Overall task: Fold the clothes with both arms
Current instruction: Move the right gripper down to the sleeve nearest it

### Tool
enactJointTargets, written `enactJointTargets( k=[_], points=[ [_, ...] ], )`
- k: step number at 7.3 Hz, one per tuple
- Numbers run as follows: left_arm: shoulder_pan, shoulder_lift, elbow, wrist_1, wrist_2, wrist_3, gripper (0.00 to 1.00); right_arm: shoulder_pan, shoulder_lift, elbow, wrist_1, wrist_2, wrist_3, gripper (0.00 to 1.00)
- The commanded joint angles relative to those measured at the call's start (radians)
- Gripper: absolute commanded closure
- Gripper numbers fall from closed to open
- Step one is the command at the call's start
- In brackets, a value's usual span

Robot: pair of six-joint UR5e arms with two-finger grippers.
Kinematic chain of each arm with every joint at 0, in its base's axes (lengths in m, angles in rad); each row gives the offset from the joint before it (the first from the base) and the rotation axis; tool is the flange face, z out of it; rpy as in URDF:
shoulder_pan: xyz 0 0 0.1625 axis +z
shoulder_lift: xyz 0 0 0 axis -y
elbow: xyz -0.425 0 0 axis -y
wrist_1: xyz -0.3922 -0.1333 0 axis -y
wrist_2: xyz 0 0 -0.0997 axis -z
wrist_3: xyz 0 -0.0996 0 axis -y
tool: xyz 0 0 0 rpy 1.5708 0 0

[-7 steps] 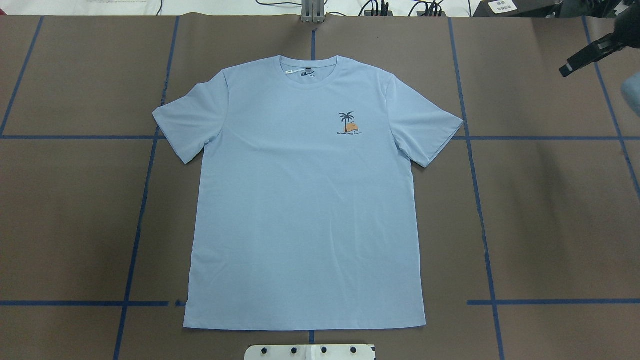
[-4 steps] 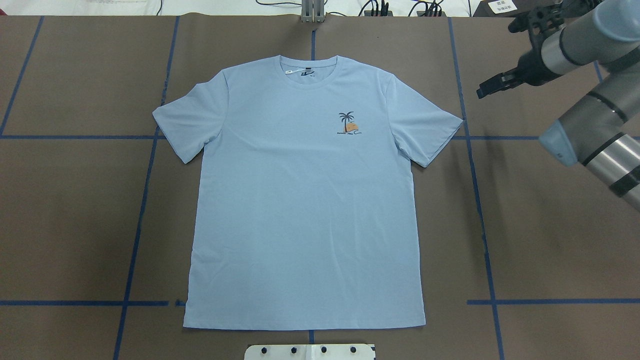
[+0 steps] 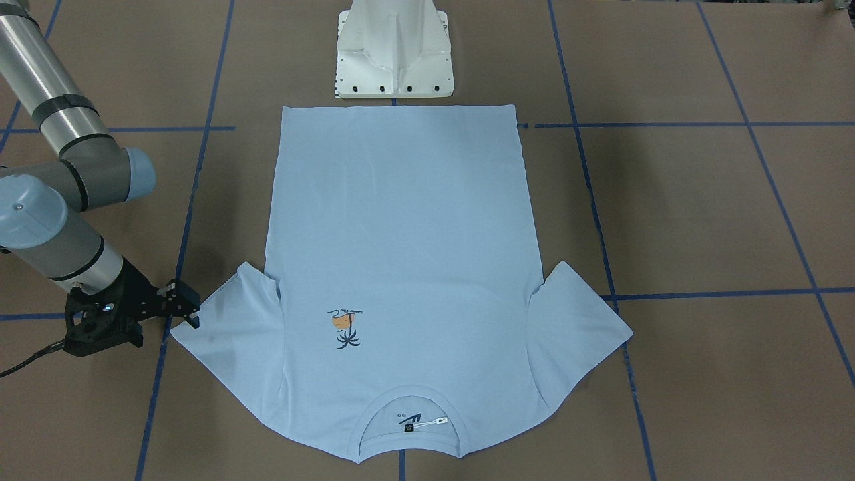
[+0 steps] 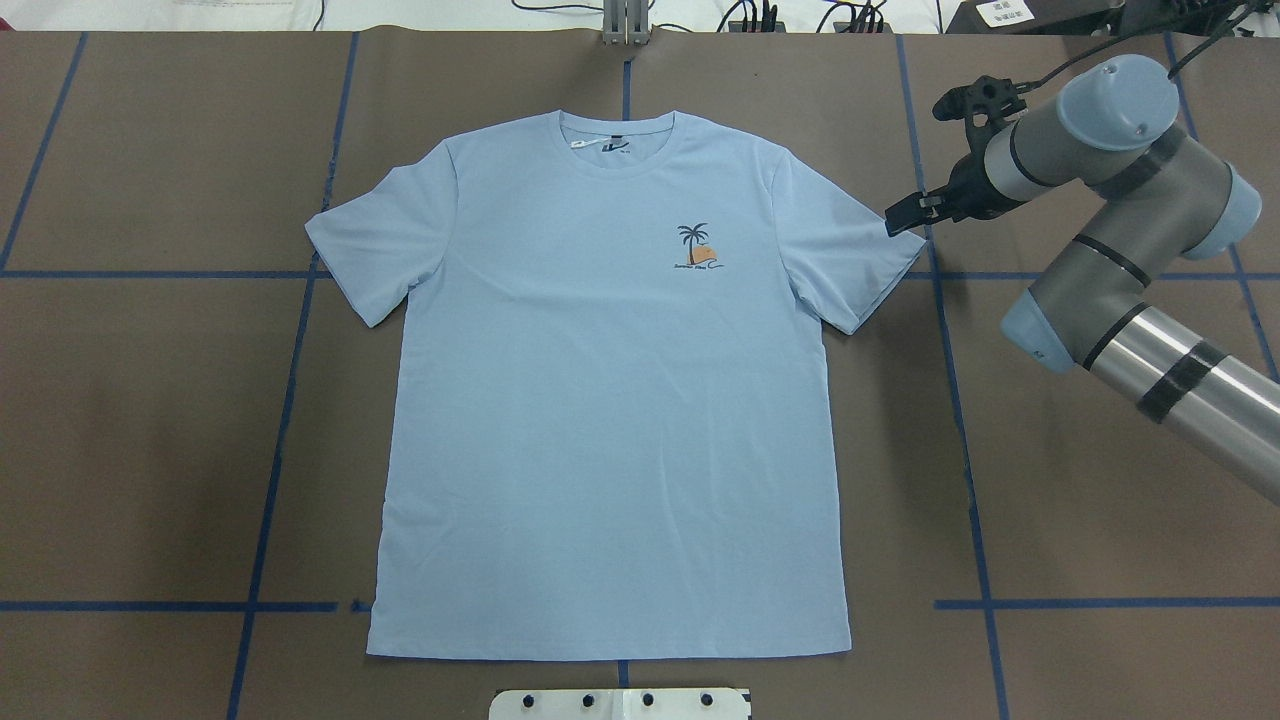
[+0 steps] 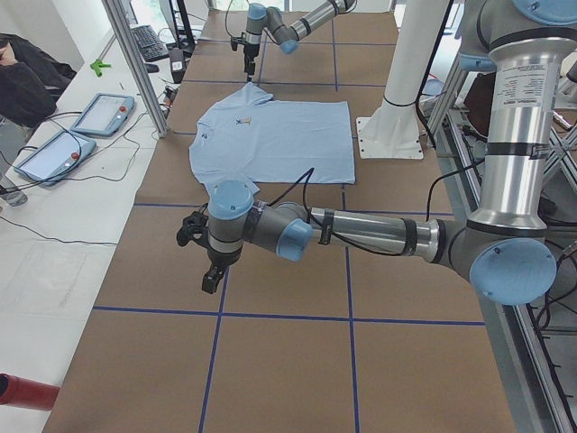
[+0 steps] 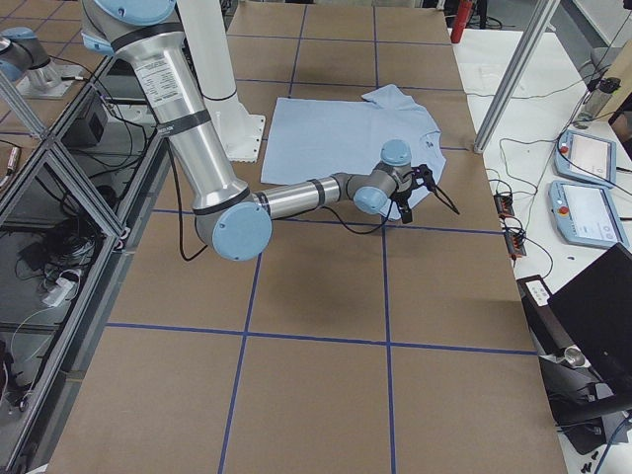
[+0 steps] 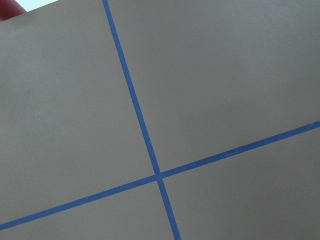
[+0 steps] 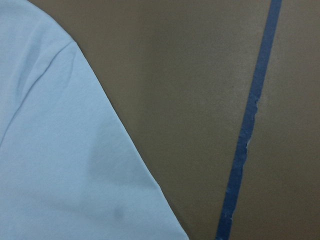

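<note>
The T-shirt (image 4: 610, 400) is lying flat, print up, on the bench (image 4: 150, 420), its long axis running from the hem (image 4: 610, 652) near the robot base (image 4: 620, 703) to the far collar (image 4: 618, 137). The right gripper (image 4: 905, 215) is hovering just beside the tip of the sleeve (image 4: 855, 255) on its side, the shirt lying inward from it; this arm is the nearer one. Its opening I cannot tell. The left gripper (image 5: 212, 275) is showing only in the exterior left view, hanging well apart from the shirt; its opening I cannot tell either.
</note>
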Motion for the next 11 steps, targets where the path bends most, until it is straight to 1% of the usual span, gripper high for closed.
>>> enactJointTargets(
  k=[1, 2, 3, 4, 5, 6, 7, 10, 11],
  points=[
    [0.000, 0.000, 0.004, -0.003, 0.000, 0.000, 0.00, -0.021, 0.014, -0.033, -0.003, -0.004, 0.001, 0.11],
    [0.000, 0.000, 0.004, -0.003, 0.000, 0.001, 0.00, -0.022, 0.014, -0.041, -0.003, -0.002, 0.000, 0.13],
    [0.000, 0.000, 0.004, -0.003, 0.000, 0.002, 0.00, -0.022, 0.014, -0.044, -0.003, -0.002, -0.008, 0.24],
    [0.000, 0.000, 0.004, -0.003, 0.000, 0.002, 0.00, -0.021, 0.021, -0.044, -0.004, -0.001, -0.009, 0.44],
    [0.000, 0.000, 0.006, -0.003, 0.000, 0.002, 0.00, -0.022, 0.027, -0.044, -0.009, 0.001, -0.009, 0.71],
    [0.000, 0.000, 0.004, -0.003, 0.000, 0.002, 0.00, -0.021, 0.027, -0.044, -0.011, 0.001, -0.011, 0.90],
    [0.000, 0.000, 0.004, -0.003, 0.000, 0.002, 0.00, -0.021, 0.027, -0.044, -0.012, 0.001, -0.011, 1.00],
    [0.000, -0.001, 0.007, -0.003, 0.000, 0.000, 0.00, -0.021, 0.029, -0.033, -0.009, 0.005, -0.005, 1.00],
    [0.000, -0.001, 0.007, -0.003, 0.000, 0.000, 0.00, -0.021, 0.047, -0.021, -0.011, 0.005, 0.000, 1.00]
  ],
)
